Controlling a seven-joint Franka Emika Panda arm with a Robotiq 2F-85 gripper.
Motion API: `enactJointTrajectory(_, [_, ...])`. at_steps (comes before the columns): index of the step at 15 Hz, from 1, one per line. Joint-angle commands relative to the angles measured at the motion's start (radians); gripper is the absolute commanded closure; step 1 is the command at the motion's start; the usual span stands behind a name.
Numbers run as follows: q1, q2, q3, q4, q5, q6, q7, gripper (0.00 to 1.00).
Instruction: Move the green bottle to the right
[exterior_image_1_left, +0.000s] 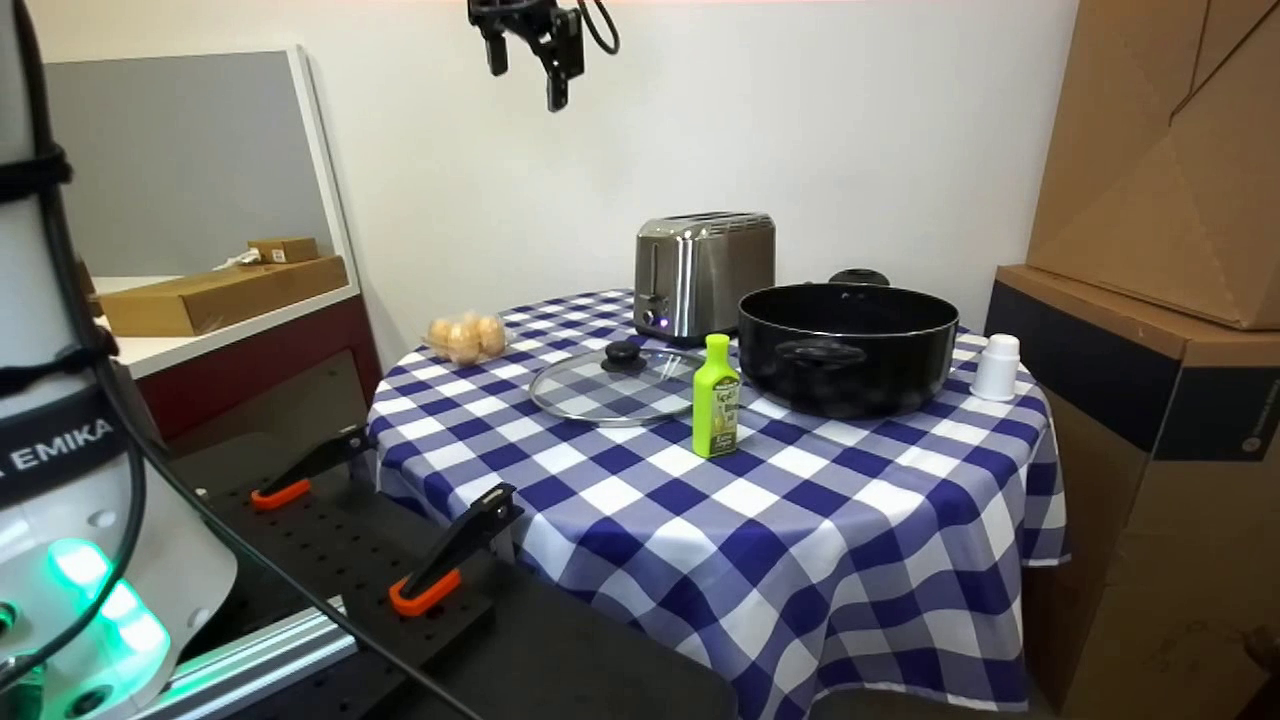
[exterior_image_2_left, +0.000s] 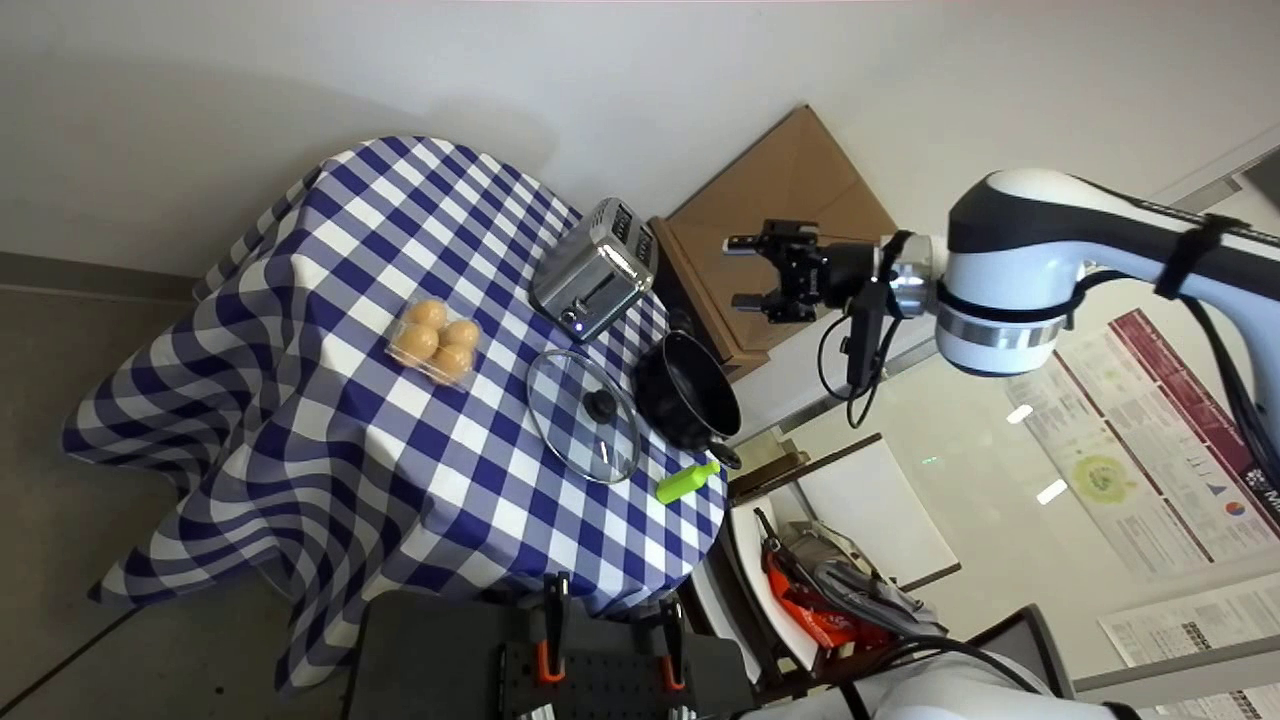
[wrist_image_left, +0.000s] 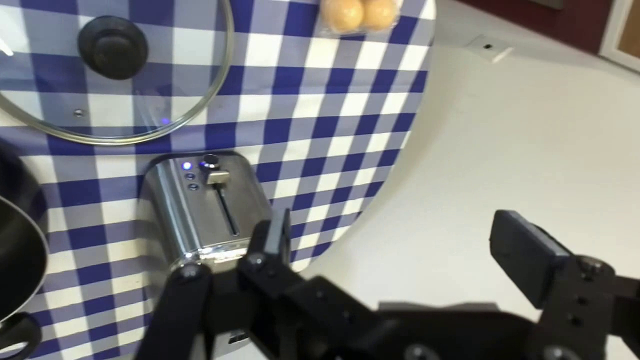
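The slim green bottle (exterior_image_1_left: 715, 410) stands upright on the bench (exterior_image_1_left: 615, 505), toward the near edge in an exterior view, just beside a round glass lid (exterior_image_1_left: 615, 392) and near a wide black pot (exterior_image_1_left: 850, 360). Well up in the air, and well apart from the bottle, hangs the gripper (exterior_image_2_left: 742, 272) at the end of a white arm (exterior_image_2_left: 1010, 275); its jaws are spread wide, and in the wrist view I can see pale wall (wrist_image_left: 425, 200) through the gap. The lid lies flat on the checked cloth (exterior_image_1_left: 860, 610), its dark knob (exterior_image_1_left: 622, 352) facing up. Beyond it, close to the edge along the wall, there's a shiny toaster (exterior_image_1_left: 700, 275) with a little bluish light (wrist_image_left: 187, 165) glowing on its front. The pot sits open toward the edge by the cardboard boxes (exterior_image_1_left: 1150, 160), and out at that same edge I notice a small white cup-like thing (exterior_image_1_left: 996, 370), narrow end up. Over toward the opposite edge, a clear pack (exterior_image_2_left: 426, 370) holds four round tan objects (exterior_image_2_left: 453, 361), clustered together.
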Motion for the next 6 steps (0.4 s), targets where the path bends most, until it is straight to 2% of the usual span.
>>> enactJointTrajectory(1, [0.005,-0.132,-0.073,-0.003,0.069,-0.184,-0.061,0.00])
enactJointTrajectory(2, [-0.017,-0.072,-0.028,0.004,0.038,-0.118,-0.031,0.00])
enactJointTrajectory(6, [-0.027,-0.086,-0.025,0.001,0.038,-0.132,-0.032,0.00])
